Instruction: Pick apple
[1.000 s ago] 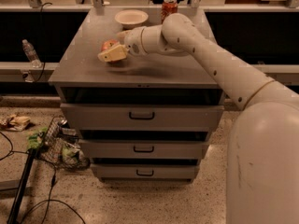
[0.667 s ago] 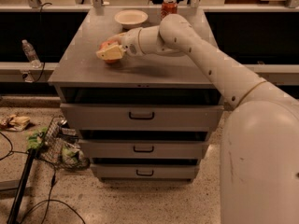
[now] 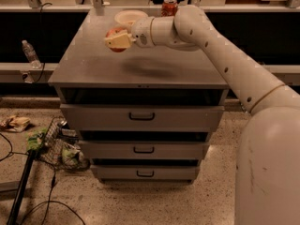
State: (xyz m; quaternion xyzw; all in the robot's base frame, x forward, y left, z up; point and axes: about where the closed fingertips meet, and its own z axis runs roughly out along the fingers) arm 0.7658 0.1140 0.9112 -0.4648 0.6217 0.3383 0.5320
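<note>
The apple (image 3: 114, 33) is small, round and red, and sits between the cream fingers (image 3: 118, 41) of my gripper (image 3: 116, 39). The gripper is shut on the apple and holds it in the air above the left rear part of the grey cabinet top (image 3: 89, 71). A shadow on the top lies below and to the right of it. The fingers cover the middle of the apple's front. My arm reaches in from the right.
A cream bowl (image 3: 130, 17) and a red soda can (image 3: 169, 6) stand at the back of the cabinet top. The cabinet has three drawers (image 3: 141, 116). A water bottle (image 3: 31, 54) stands on a ledge at left. Cables and clutter (image 3: 56, 144) lie on the floor at left.
The gripper has risen from the cabinet top with the apple in it, and its shadow now lies apart from it.
</note>
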